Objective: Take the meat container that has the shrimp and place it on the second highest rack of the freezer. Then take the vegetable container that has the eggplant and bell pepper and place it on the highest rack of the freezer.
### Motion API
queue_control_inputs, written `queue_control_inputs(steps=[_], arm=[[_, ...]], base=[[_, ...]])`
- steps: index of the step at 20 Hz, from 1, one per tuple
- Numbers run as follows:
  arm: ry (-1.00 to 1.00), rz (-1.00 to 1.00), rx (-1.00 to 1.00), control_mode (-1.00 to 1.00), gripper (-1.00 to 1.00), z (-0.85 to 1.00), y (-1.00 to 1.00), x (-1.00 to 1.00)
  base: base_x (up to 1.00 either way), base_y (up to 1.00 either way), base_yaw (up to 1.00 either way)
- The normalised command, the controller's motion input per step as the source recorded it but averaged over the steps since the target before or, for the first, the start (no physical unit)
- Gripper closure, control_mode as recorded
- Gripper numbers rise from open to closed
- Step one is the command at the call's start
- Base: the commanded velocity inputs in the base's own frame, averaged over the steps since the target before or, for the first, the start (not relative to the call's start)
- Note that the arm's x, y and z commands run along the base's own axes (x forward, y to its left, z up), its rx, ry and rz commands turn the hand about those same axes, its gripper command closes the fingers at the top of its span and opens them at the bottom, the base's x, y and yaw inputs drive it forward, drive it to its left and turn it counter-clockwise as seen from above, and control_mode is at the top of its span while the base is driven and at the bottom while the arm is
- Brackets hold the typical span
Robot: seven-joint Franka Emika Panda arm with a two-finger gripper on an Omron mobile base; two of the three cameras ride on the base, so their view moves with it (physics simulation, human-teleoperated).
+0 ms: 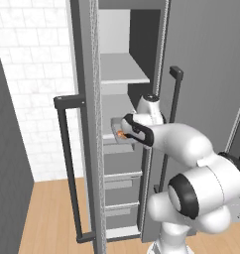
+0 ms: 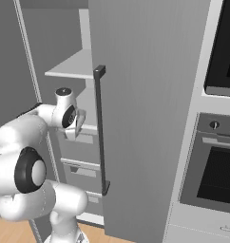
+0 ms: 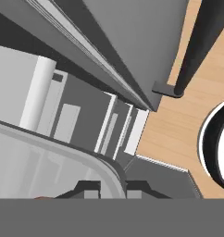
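The freezer point(image 1: 87, 99) stands open, its door point(image 2: 145, 104) swung out to the left. My gripper point(image 1: 127, 130) is shut on the rim of the clear meat container point(image 1: 115, 128), which holds the small orange shrimp point(image 1: 121, 133). The container sits inside the freezer at the level of the second shelf point(image 1: 114, 105), below the highest rack point(image 1: 124, 69). Whether it rests on that shelf or hangs just above it I cannot tell. In the hand view the container's curved rim point(image 3: 63, 155) runs between the dark fingertips point(image 3: 88, 187) of the gripper point(image 3: 113, 189). The vegetable container is out of view.
The left door's long dark handle point(image 1: 67, 163) stands close on the left, and the right door's handle point(image 2: 100, 128) is beside my arm. Grey drawers point(image 1: 122, 186) fill the freezer's lower part. A wall oven point(image 2: 216, 175) is at the right. Wooden floor point(image 1: 52, 213) lies below.
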Motion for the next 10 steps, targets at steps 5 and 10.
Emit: queue_control_inputs(steps=[5, 10], arm=[[0.00, -0.06, 0.00, -1.00, 1.00, -0.01, 0.01, 0.55], [0.00, -0.06, 0.00, -1.00, 1.00, -0.09, 0.02, 0.57]], base=[[0.00, 0.00, 0.00], [0.00, 0.00, 0.00]])
